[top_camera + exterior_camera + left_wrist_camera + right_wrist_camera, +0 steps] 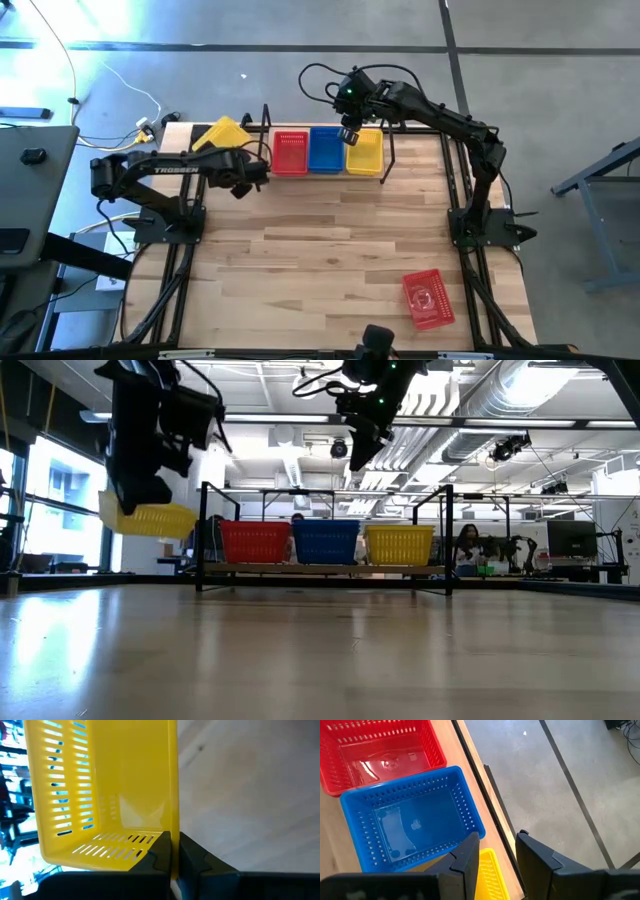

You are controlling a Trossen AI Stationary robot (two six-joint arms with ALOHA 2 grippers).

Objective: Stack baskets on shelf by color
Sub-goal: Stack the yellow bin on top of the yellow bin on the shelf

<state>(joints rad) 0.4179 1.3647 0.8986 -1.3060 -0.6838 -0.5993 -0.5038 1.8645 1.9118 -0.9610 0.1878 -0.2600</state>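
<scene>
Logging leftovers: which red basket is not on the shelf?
The red basket near the table's front right corner, lying alone on the tabletop. The other red one sits at the shelf's left end, beside the blue basket.

3 basket stacks [328, 151] on shelf [320, 569]

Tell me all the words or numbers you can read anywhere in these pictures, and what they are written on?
"TROSSEN": white letters along the dark left arm, seen from above.
Moulded marks in the floors of the red plastic mesh basket and the blue plastic mesh basket on the shelf: too faint to read.
Nothing else is readable.
</scene>
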